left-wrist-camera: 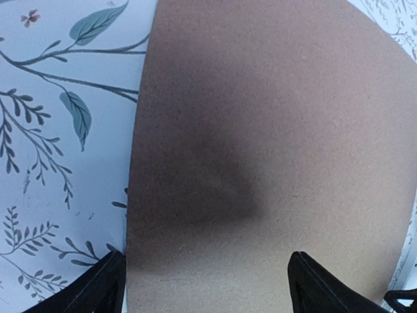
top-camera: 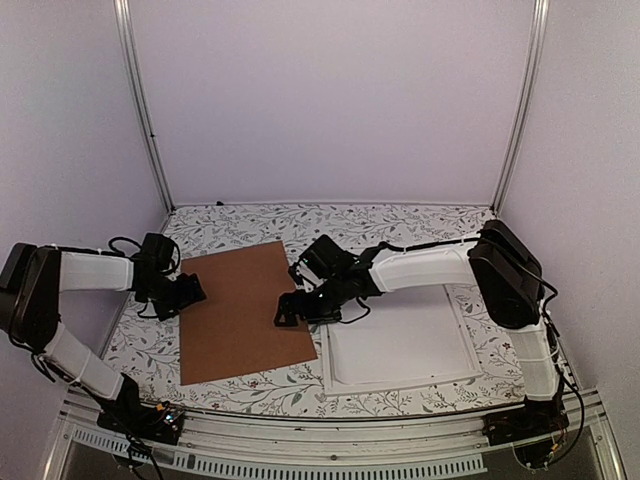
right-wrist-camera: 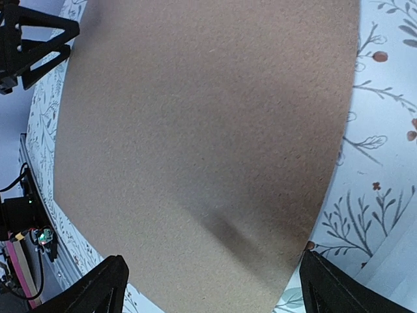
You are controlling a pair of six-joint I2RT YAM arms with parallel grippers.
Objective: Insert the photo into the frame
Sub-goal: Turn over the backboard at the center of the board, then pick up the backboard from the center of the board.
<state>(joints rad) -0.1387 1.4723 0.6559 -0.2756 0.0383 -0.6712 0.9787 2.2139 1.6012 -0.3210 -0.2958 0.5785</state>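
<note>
Left of the frame (top-camera: 400, 348), flat on the floral desk (top-camera: 400, 225), lies the brown board (top-camera: 245, 310), which I use as my landmark. Left jaws sit at the board's left edge. Right jaws sit at its right edge, the side toward the frame. Both sets stand apart with nothing clamped. Left wrist view: fingertips (left-wrist-camera: 98, 287) straddle the board's left edge, one over desk, one over board. Right wrist view: tips spread wide, board showing between them.

The frame is just right of the board, close at the board's near right corner; I can't tell if they touch. It's white inside and looks unfilled. The photo isn't visible in any view. It could be under the board, but I can't tell.

My read is that the board gets lifted or shifted first. The photo isn't in yet, so the task is at an early stage.

Risks:
- The board is thin and lies flat, so the tips may skate over the edge and close on nothing.
- A push from the left could drive the board's right edge into the frame and knock it askew.
- If one side lifts and the other misses, the board pivots and drops.
- If the photo is under the board, dragging the board could scuff or crease it.
</note>
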